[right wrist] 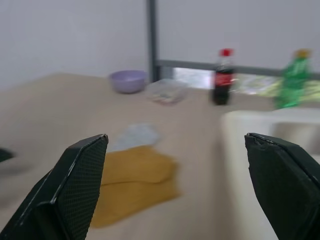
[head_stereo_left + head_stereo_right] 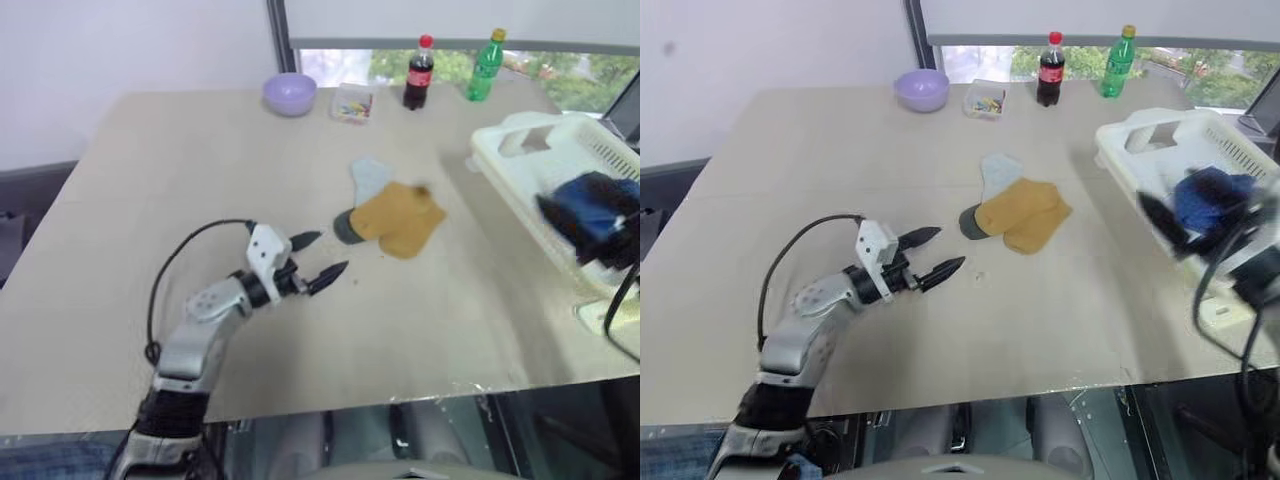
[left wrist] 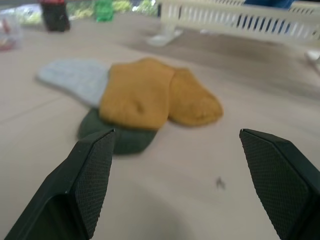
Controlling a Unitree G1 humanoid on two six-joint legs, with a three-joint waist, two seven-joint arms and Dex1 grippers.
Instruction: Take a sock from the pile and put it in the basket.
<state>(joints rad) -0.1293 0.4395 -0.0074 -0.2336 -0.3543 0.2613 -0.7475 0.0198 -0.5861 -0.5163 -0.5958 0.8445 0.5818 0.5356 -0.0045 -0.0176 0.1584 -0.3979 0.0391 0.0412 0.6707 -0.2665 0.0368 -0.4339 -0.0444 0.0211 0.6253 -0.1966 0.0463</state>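
Over the table's right edge, a blue sock (image 2: 1205,198) lay in the basket (image 2: 1160,135), right gripper (image 1: 175,185) jaws apart; next, the left gripper (image 2: 932,254), jaws apart, needed the pile (image 2: 1015,212).

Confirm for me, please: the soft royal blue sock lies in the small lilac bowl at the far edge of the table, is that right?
Not quite. The soft royal blue sock lies in the large cream-white slotted plastic basket, not in the small lilac bowl, which does stand at the far edge of the table. The right eye view shows it.
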